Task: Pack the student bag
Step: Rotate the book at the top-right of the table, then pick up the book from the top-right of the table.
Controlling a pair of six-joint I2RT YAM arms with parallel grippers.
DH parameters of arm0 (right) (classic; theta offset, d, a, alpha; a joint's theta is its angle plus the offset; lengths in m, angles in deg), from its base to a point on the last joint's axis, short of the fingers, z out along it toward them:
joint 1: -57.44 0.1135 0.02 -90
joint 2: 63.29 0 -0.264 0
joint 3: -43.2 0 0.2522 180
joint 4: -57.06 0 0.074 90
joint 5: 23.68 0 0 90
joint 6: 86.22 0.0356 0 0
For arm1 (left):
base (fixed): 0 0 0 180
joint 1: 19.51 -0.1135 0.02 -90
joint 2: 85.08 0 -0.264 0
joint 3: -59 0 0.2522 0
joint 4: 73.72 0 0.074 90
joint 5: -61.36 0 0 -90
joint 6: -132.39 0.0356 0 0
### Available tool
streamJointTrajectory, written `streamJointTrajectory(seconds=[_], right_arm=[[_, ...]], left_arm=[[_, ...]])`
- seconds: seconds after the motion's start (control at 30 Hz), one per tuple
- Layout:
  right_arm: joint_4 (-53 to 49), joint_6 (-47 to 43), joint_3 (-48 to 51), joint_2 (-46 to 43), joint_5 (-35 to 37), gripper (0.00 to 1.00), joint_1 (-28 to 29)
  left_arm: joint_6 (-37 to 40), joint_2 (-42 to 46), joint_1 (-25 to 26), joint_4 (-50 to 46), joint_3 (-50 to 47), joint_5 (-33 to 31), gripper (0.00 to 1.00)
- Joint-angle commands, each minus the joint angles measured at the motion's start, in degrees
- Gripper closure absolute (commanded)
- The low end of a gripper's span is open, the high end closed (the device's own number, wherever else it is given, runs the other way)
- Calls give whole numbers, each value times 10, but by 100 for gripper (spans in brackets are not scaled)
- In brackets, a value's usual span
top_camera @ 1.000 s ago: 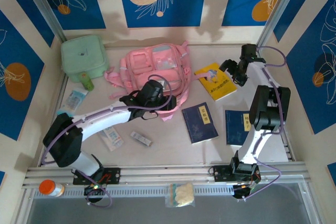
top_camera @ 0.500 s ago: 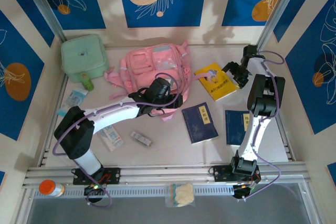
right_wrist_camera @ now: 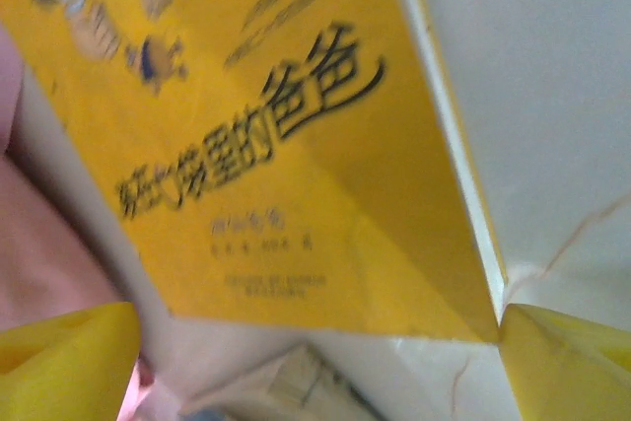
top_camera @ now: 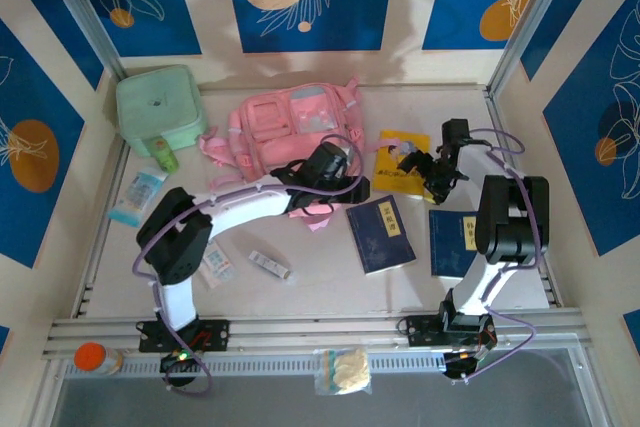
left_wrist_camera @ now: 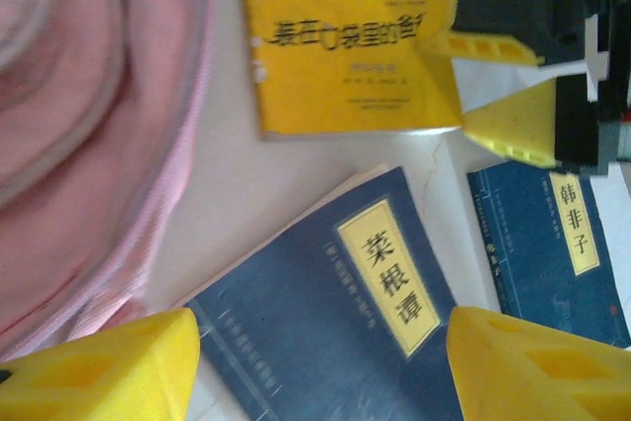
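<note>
The pink student bag [top_camera: 290, 127] lies at the back middle of the table; its fabric shows at the left of the left wrist view [left_wrist_camera: 89, 125]. My left gripper [top_camera: 350, 187] [left_wrist_camera: 315, 372] hangs open just right of the bag, above the near dark blue book [top_camera: 380, 232] [left_wrist_camera: 335, 313], nothing between its fingers. The yellow book [top_camera: 390, 162] [right_wrist_camera: 276, 125] lies right of the bag. My right gripper [top_camera: 415, 165] [right_wrist_camera: 315, 362] stands open low over it, its fingers astride the book's near edge. A second blue book [top_camera: 450, 242] lies further right.
A mint-green soft case [top_camera: 158, 107] sits at the back left with a small green bottle [top_camera: 165, 155] beside it. Small packets [top_camera: 137, 195] [top_camera: 215, 265] [top_camera: 268, 264] lie at the left front. An orange-capped bottle [top_camera: 92, 357] and a clear pouch [top_camera: 343, 370] rest on the front rail.
My left gripper has slid right, off the bag's lower edge towards the blue book. My right gripper has swung down and left from the back right onto the yellow book.
</note>
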Motion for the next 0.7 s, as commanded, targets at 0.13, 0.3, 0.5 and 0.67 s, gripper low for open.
streamJointTrajectory(seconds=[0.13,0.3,0.5,0.67], right_arm=[[10,-10,-31,6,-27,8,-43],[28,-26,-43,34,-49,16,-36],[24,-40,-54,63,-48,27,-33],[19,-41,-56,81,-37,27,-32]], left_arm=[[0,-104,13,-2,119,-45,35],[9,-184,10,-21,199,-65,40],[2,-265,1,-66,284,-42,54],[12,-291,-6,-76,305,-57,57]])
